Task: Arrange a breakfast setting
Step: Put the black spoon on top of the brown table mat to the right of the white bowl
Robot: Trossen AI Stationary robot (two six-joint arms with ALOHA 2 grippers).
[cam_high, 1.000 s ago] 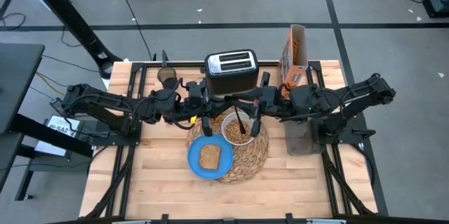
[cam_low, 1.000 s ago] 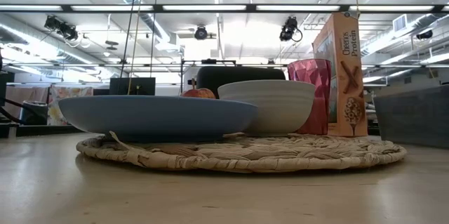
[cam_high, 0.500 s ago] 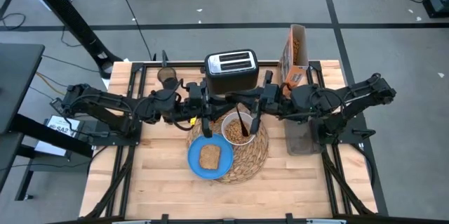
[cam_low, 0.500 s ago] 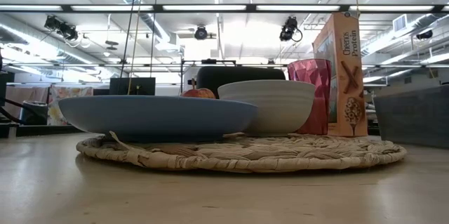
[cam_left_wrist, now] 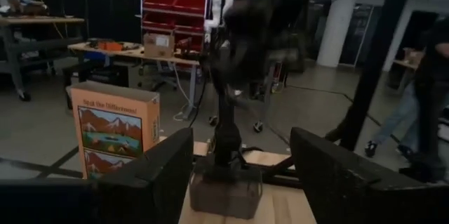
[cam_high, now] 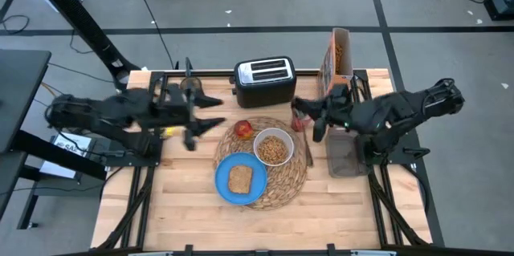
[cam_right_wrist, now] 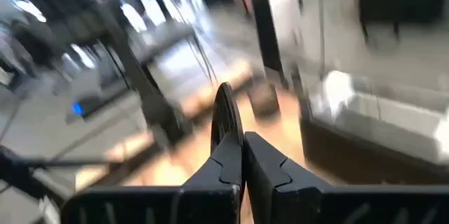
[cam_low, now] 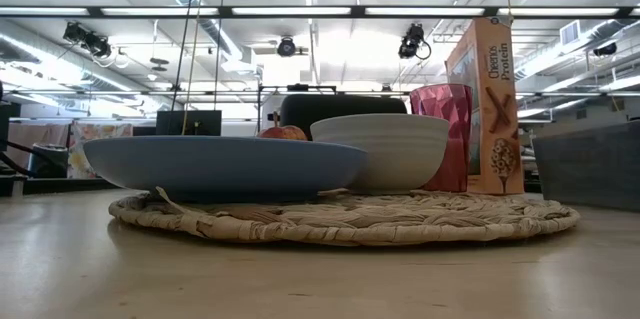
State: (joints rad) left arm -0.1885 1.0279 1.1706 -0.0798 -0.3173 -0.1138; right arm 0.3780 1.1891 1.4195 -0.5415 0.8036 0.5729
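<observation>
The woven placemat (cam_high: 283, 177) is lying mid-desk, carrying the blue plate (cam_high: 238, 180) with the toast slice (cam_high: 239, 178) on it, the white bowl (cam_high: 273, 147) and the red fruit (cam_high: 243, 129). The pink cup (cam_low: 443, 135) is standing just right of the bowl. The left gripper (cam_high: 210, 113) is hanging over the left side, jaws spread and released. The right gripper (cam_high: 303, 114) is hovering by the cup, jaws clenched on a dark utensil.
</observation>
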